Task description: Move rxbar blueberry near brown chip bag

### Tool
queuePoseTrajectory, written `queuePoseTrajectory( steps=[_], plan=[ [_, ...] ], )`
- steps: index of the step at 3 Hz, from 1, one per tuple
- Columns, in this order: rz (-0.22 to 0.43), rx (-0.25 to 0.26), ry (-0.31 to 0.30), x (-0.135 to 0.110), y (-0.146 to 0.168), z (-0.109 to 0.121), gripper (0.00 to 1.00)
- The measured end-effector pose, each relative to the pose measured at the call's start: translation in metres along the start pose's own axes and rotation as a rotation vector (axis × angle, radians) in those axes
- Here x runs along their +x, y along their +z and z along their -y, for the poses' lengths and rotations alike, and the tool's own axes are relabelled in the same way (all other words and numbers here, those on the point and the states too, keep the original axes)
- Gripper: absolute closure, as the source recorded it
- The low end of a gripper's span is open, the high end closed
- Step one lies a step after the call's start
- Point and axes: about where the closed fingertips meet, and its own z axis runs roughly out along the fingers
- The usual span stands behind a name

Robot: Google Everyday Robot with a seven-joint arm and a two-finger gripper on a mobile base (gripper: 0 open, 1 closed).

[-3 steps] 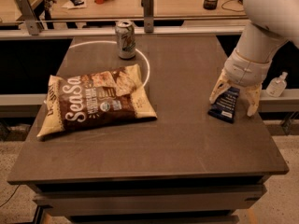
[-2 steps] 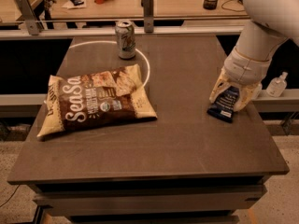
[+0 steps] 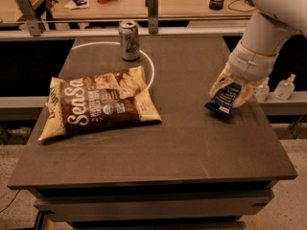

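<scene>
The rxbar blueberry (image 3: pixel 223 99), a small dark navy wrapper with white text lines, is held tilted just above the table's right side. My gripper (image 3: pixel 232 93) comes down from the upper right and is shut on the bar. The brown chip bag (image 3: pixel 98 105), puffy brown and cream with white "SeaSa" lettering, lies flat on the left half of the table, well apart from the bar.
A silver soda can (image 3: pixel 129 41) stands at the back of the dark table (image 3: pixel 158 147) on a white circle line. Two clear bottles (image 3: pixel 285 87) sit on a ledge past the right edge. A metal rail runs behind the table.
My gripper has lifted the bar slightly off the table and shifted it a little left toward the chip bag. The bag and can have not moved.
</scene>
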Motion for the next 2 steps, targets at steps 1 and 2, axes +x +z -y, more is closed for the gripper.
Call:
queuePoseTrajectory(
  steps=[1,2],
  plan=[
    [0.012,0.017,0.104,-0.012,-0.026,0.018,1.0],
    [0.052,0.07,0.238,-0.021,-0.044,0.031,1.0]
  ],
)
